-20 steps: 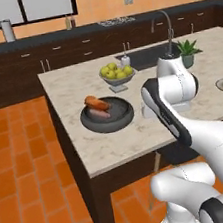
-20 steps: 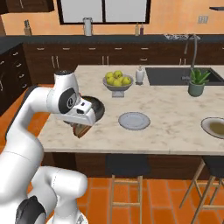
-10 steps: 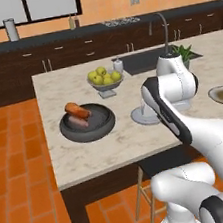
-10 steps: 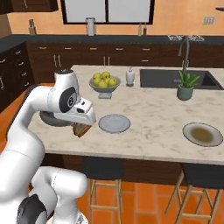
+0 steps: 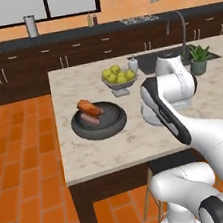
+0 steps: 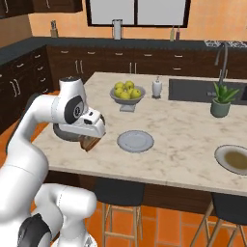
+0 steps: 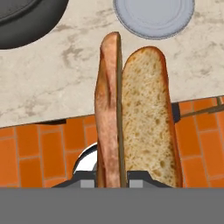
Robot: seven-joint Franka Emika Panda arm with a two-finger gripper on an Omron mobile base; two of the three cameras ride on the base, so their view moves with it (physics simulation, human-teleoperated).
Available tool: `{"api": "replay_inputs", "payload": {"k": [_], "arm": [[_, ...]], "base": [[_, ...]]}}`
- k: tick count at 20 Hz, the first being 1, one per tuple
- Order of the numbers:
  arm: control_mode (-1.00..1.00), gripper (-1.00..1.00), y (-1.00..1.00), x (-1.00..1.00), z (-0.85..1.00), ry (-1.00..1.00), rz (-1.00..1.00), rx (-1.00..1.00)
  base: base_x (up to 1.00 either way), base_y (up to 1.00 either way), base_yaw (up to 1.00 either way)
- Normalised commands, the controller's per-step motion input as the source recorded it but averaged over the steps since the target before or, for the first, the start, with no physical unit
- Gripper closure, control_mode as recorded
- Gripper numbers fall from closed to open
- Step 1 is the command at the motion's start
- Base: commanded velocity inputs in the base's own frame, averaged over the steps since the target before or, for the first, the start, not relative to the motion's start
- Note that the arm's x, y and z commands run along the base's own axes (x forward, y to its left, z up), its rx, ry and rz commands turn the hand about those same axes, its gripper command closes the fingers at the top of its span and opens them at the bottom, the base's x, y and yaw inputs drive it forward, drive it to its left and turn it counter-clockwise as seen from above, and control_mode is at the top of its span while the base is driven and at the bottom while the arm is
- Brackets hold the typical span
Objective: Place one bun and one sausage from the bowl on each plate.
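Gripper (image 6: 89,141) clamps a split bun (image 7: 139,113), holding it just off the counter's near edge, and the whole kitchen has slid across both base views — the base is driving! Ahead sits a bare plate (image 6: 135,141); behind, beside it, the bowl (image 5: 98,120) holds another bun and a sausage (image 5: 89,119).

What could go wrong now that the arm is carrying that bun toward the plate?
The bun, held in the gripper, hangs near the counter edge above the orange floor; a slip could drop it there. Judging by the hand view, the plate lies farther on, so an early release would miss it.
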Motion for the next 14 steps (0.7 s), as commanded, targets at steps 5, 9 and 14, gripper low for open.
{"api": "replay_inputs", "payload": {"k": [5, 9, 14], "arm": [[-1.00, 1.00, -0.04, 0.34, 0.00, 0.00, 0.00, 0.02], [-1.00, 1.00, -0.40, 1.00, -0.04, 0.00, 0.00, 0.10], [-1.00, 1.00, -0.54, 0.82, -0.20, 0.00, 0.00, 0.06]], "base": [[0.28, 0.00, 0.03], [0.00, 0.00, 0.00], [0.00, 0.00, 0.00]]}}
